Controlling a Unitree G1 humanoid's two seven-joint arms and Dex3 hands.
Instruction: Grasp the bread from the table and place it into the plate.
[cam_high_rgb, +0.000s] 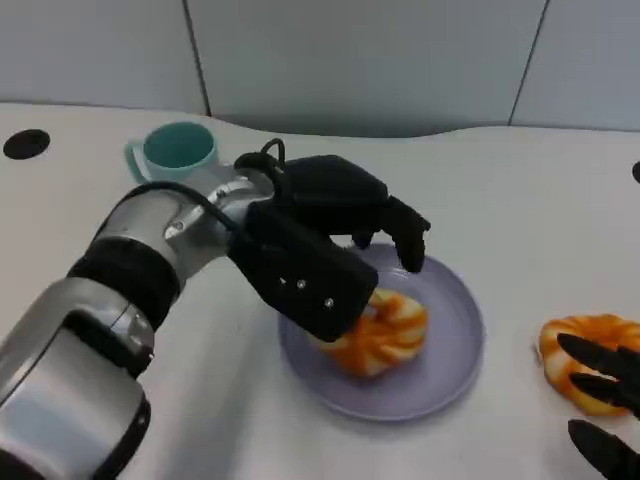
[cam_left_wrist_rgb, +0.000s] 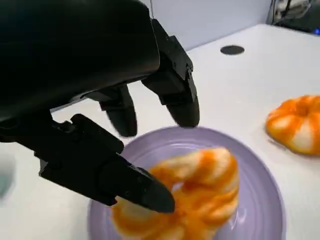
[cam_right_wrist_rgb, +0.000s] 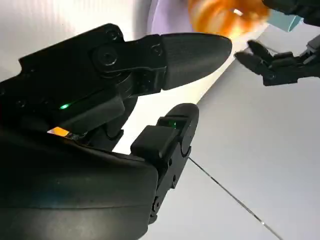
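Note:
An orange-and-white twisted bread (cam_high_rgb: 385, 330) lies in the lilac plate (cam_high_rgb: 455, 350) at the table's middle. My left hand (cam_high_rgb: 340, 215) hovers over it with fingers spread and holds nothing. In the left wrist view the thumb tip (cam_left_wrist_rgb: 150, 192) sits right beside the bread (cam_left_wrist_rgb: 200, 195), and the other fingers hang above the plate (cam_left_wrist_rgb: 265, 185), apart from the bread. A second bread (cam_high_rgb: 590, 355) lies on the table at the right. My right hand (cam_high_rgb: 605, 400) reaches over its near side, fingers apart.
A teal cup (cam_high_rgb: 178, 150) stands at the back left, behind my left forearm. Dark round holes (cam_high_rgb: 26, 143) mark the tabletop's far left and right edges. White table lies open between the plate and the second bread (cam_left_wrist_rgb: 297, 122).

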